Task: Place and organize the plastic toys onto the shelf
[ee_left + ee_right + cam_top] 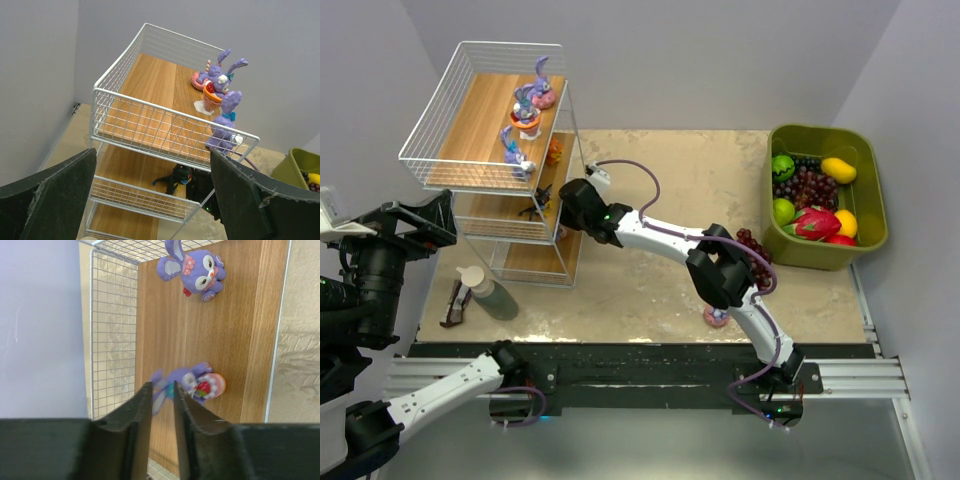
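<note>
My right hand (162,390) reaches into the white wire-mesh shelf with light-brown wooden boards (470,110), below its top tier. Its fingers are nearly pressed together. The ear of a small purple bunny figurine with a pink front (197,385) shows in the slit, and I cannot tell whether it is pinched. A second purple bunny figurine (195,270) lies further along that board. My left hand (152,155) is spread wide, apart from the shelf. A cluster of purple bunny figurines (525,108) stands on the top tier, and one pink-based toy (717,317) sits on the beige tabletop (670,160).
</note>
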Controlling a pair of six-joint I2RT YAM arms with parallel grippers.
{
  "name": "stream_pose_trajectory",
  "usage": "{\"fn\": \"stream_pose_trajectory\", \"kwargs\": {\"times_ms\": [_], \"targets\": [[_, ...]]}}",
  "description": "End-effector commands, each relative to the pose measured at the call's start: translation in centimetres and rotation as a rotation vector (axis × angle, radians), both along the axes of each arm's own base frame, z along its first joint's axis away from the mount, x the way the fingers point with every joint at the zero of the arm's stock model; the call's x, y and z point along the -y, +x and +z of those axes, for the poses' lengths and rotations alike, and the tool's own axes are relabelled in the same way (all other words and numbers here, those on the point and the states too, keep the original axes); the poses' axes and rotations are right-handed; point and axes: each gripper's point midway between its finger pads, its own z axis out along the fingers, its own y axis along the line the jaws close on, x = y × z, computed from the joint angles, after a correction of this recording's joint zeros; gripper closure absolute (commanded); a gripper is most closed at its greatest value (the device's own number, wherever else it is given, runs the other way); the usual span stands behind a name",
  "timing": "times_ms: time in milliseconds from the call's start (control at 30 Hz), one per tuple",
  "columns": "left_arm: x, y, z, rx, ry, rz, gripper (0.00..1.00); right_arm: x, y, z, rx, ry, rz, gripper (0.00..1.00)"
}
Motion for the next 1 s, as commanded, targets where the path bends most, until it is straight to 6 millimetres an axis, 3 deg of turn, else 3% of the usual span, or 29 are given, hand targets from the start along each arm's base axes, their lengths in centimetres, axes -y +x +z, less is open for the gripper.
{"fn": "stream_pose_trajectory", "kwargs": {"times_ms": [0, 233, 567, 767, 833, 867, 967], "targets": [[-0.6, -0.2, 0.4, 0.011, -0.007, 0.015, 0.0, -0.7, 0.6, 3.0, 0.062, 0.057, -0.028, 0.65], [-0.6, -0.3, 0.4, 0.011, -0.009, 0.015, 0.0, -1.0, 0.4, 3.6, 0.069, 0.081, -0.016, 0.61], [-0.6, -0.3, 0.5, 0.013, -0.011, 0.014, 0.01, -1.1, 0.1, 3.9, 0.06, 0.095, 0.0, 0.63], [-0.5, -0.3, 0.7, 0.018, -0.015, 0.008, 0.0, 0.4, 0.6, 3.6, 0.033, 0.105, -0.016, 0.78], [-0.4, -0.3, 0.7, 0.018, -0.013, 0.005, 0.01, 1.4, 0.8, 2.8, 0.012, 0.102, -0.026, 0.79], [-0.5, -0.3, 0.9, 0.021, -0.016, 0.005, 0.01, 2.0, 0.9, 3.5, 0.015, 0.111, -0.027, 0.79], [-0.4, -0.3, 1.1, 0.024, -0.013, 0.001, 0.01, 5.0, 1.0, 2.0, -0.033, 0.052, -0.058, 0.78]]}}
